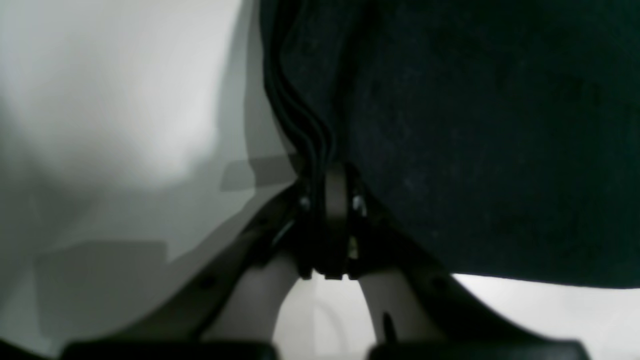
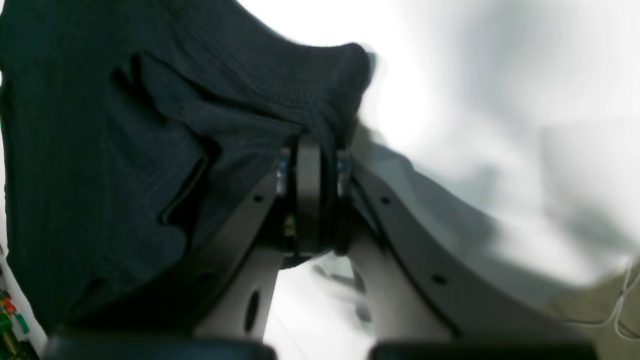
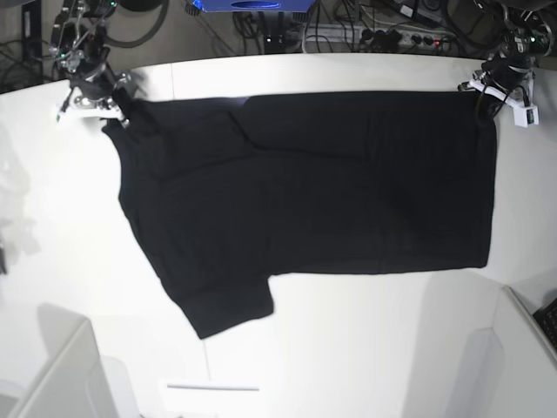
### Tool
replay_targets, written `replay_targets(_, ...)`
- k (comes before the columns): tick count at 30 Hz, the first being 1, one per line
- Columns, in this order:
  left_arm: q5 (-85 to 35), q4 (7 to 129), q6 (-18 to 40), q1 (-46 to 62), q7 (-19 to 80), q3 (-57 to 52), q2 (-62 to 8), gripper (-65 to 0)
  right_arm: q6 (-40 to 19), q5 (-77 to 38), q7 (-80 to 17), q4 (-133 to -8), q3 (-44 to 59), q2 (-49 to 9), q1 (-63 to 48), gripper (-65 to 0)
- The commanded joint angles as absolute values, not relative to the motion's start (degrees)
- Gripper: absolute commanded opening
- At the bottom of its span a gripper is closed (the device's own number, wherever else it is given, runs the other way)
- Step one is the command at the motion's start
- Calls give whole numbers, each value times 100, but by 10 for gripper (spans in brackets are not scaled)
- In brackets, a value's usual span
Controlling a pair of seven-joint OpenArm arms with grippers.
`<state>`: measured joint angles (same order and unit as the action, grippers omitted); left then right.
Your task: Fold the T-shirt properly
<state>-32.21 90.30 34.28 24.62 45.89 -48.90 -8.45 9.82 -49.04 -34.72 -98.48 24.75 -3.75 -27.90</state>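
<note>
The T-shirt (image 3: pixel 331 187) lies spread, plain side up, across the table (image 3: pixel 365 348). The left gripper (image 1: pixel 327 175) and right gripper (image 2: pixel 310 145) each pinch a far corner — probably smoothing the shirt flat, drawing that edge away from the near side.

Left tool (image 1: pixel 327 175) and right tool (image 2: pixel 315 145): grey curved fingers, dark pads, small silver screws

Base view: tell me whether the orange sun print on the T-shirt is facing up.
No: the T-shirt lies spread on the white table showing only plain black cloth.
</note>
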Motion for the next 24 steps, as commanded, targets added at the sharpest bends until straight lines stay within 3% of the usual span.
replay_targets(1, -3292, 9147, 3415, 2536, 4514, -4919, -919, -650, 998, -4884, -3451, -9982, 2501, -426, -2905, -650)
replay_targets(8, -3292, 9156, 3415, 2905, 4505, -4919, -919, -650, 998, -4884, -3451, -10167, 2501, -426, -3336, -650)
replay_targets(13, -3257, 9130, 3881, 2958, 4514, -4945, -919, -650, 998, -4892, -3451, -10396, 2501, -418, -3503, -650)
replay_targets(24, -3257, 9156, 3925, 3116, 4514, -4963, -919, -650, 1007, -4892, -3459, -10571, 2501, -409, -3758, -650)
